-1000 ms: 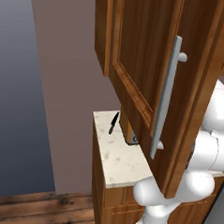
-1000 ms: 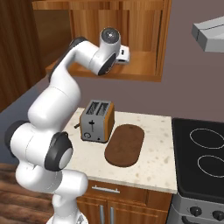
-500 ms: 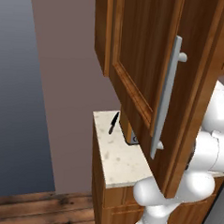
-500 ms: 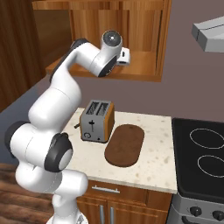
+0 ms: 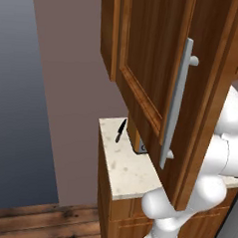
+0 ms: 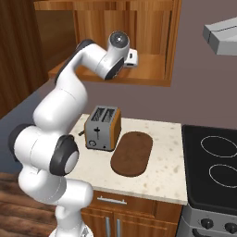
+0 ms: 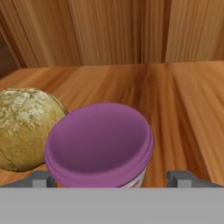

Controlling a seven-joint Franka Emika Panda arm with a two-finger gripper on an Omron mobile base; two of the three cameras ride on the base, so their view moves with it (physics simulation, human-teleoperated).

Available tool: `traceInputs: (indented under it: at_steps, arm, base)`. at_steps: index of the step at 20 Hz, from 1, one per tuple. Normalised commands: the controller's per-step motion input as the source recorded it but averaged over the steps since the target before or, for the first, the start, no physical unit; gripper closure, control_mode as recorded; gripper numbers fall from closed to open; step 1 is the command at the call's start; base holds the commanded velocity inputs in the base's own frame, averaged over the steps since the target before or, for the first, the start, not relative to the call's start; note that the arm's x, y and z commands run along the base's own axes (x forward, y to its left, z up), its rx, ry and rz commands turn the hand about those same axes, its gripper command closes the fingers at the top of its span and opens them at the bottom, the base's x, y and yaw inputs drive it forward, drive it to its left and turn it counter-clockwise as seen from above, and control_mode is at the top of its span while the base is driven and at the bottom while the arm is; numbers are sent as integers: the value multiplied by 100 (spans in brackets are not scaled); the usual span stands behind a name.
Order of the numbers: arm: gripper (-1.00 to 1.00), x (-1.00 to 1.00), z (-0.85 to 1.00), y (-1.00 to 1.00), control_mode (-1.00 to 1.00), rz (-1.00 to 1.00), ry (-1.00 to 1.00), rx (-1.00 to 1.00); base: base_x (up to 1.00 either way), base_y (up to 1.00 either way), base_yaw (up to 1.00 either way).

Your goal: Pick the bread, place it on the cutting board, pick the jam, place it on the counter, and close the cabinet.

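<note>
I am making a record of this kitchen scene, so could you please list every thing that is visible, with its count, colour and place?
bread: one, golden-tan, on the cabinet shelf, beside the jam.
jam: one, purple, on the shelf, in front of the gripper.
cabinet: one, medium-brown wood, on the wall above the counter, door open.
cabinet handle: one, silver, vertical on the door.
counter: one, cream speckled, under the cabinet.
cutting board: one, dark brown, on the counter, bare.
toaster: one, brown and silver, left of the board.
knife: one, black, on the counter's far end.
stovetop: one, black, right of the counter.
range hood: one, grey, above the stovetop.
gripper: one, open, fingertips either side of the jam.
</note>
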Motion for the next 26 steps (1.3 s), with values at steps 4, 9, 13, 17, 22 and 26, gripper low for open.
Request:
traceInputs:
  at_steps: [4, 9, 13, 17, 22, 26]
  arm:
    - [-100, 24, 0, 0, -100, 0, 0, 0]
    - [-100, 12, 0, 0, -100, 0, 0, 0]
    - [100, 5, 0, 3, -100, 0, 0, 0]
    - [100, 4, 0, 5, -100, 0, 0, 0]
    - [100, 1, 0, 2, -100, 0, 0, 0]
    - [100, 0, 0, 0, -100, 3, 0, 0]
  base:
    - [0, 0, 0]
    - [0, 0, 0]
    - [0, 0, 0]
    - [0, 0, 0]
    - [0, 0, 0]
    - [0, 0, 0]
